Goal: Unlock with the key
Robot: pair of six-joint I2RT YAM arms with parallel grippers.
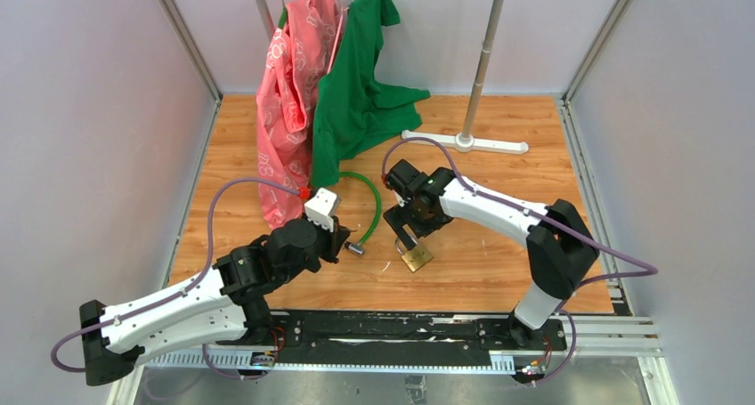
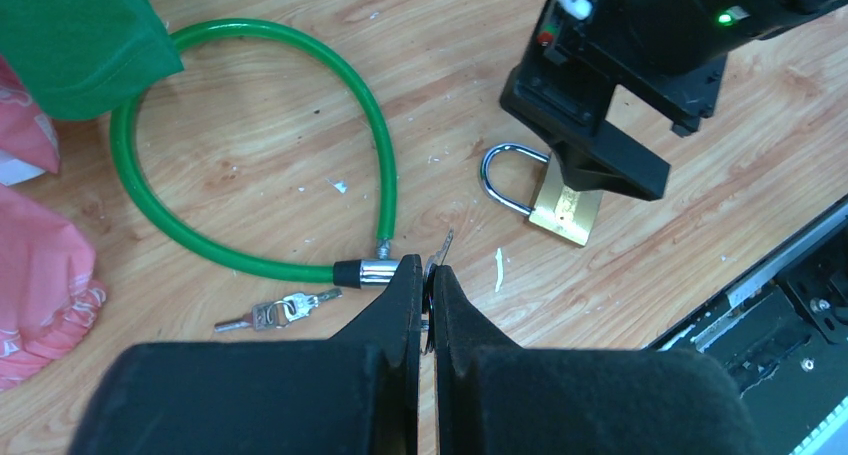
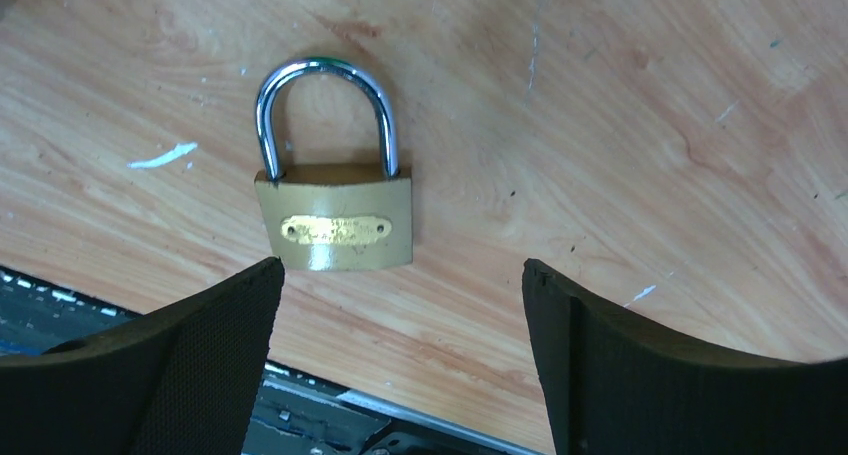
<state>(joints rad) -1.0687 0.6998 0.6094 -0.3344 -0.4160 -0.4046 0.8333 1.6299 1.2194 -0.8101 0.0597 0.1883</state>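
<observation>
Between left fingers (image 2: pixel 398 310), the key (image 2: pixel 444 247)

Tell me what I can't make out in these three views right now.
- Left wrist: most of the key sits hidden between the fingers of the shut left hand.
- Left wrist: the green cable lock has its metal end cut off by those fingers.
- Right wrist: the brass padlock shows no keyhole, and its nameplate lettering is too blurred.

Padlock (image 1: pixel 416 257) right of cable lock (image 1: pixel 377 205)
</observation>
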